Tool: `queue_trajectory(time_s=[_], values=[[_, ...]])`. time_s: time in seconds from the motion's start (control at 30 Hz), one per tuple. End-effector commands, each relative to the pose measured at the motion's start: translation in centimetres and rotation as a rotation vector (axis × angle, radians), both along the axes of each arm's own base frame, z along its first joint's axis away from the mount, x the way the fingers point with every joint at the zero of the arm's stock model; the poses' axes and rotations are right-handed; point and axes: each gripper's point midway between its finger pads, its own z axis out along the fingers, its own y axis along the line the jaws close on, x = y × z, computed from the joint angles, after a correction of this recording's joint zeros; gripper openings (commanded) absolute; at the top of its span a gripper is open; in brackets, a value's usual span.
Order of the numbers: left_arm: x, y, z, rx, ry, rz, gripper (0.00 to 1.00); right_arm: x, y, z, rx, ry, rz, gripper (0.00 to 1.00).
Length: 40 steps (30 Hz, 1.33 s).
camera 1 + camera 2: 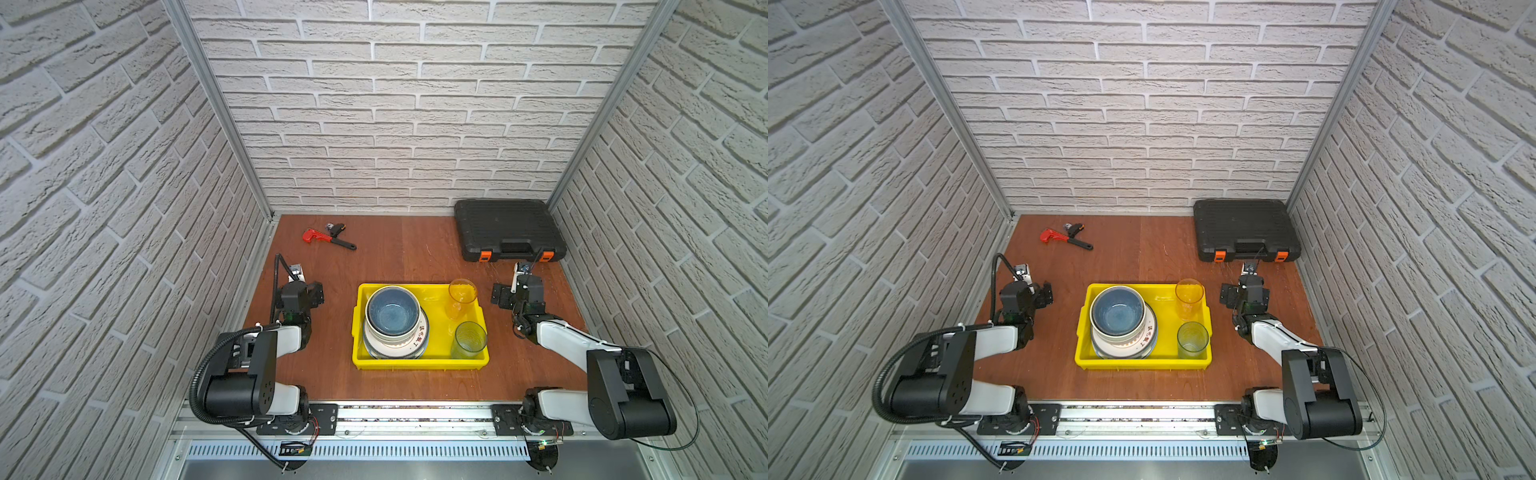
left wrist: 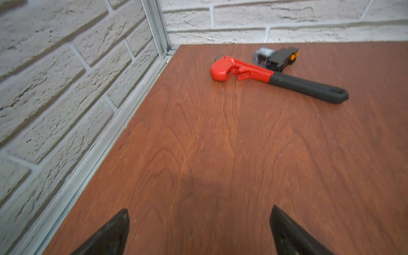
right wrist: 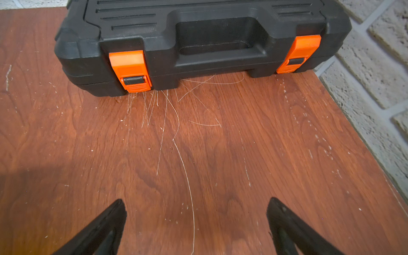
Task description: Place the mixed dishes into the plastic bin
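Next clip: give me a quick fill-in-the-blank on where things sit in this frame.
The dark-blue bowl tops the dish stack inside the ____ bin.
The orange tumbler stands in the bin, farther back than the ____ tumbler.
The left gripper and right gripper are both ____, holding nothing.
Missing words: yellow; green; open.

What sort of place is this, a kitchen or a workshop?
Likely a robot test booth: brick-patterned wall panels box in a reddish-brown wooden tabletop, and two black-and-white robot arms are bolted to its front rail.
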Motion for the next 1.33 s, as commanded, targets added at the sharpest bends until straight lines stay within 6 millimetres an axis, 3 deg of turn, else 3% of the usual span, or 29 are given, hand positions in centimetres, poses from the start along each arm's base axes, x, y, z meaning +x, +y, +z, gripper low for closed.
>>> queue_trajectory(time_s=[0.0, 0.2, 0.5, 1.3], values=[[1.2, 0.1, 1.7, 0.013, -0.138, -0.012, 0.98, 1.9, 0.1, 3.1, 0.004, -0.168, 0.012, 1.00], [1.3, 0.0, 1.1, 0.015, -0.153, -0.021, 0.98, 2.6, 1.5, 3.2, 0.008, -0.288, 0.105, 1.00], [2.2, 0.7, 0.5, -0.024, -0.093, -0.007, 0.98, 3.2, 4.0, 1.9, -0.006, -0.262, 0.238, 1.00], [2.2, 0.8, 0.5, -0.028, -0.093, -0.008, 0.98, 3.0, 4.3, 1.7, -0.003, -0.276, 0.255, 1.00]])
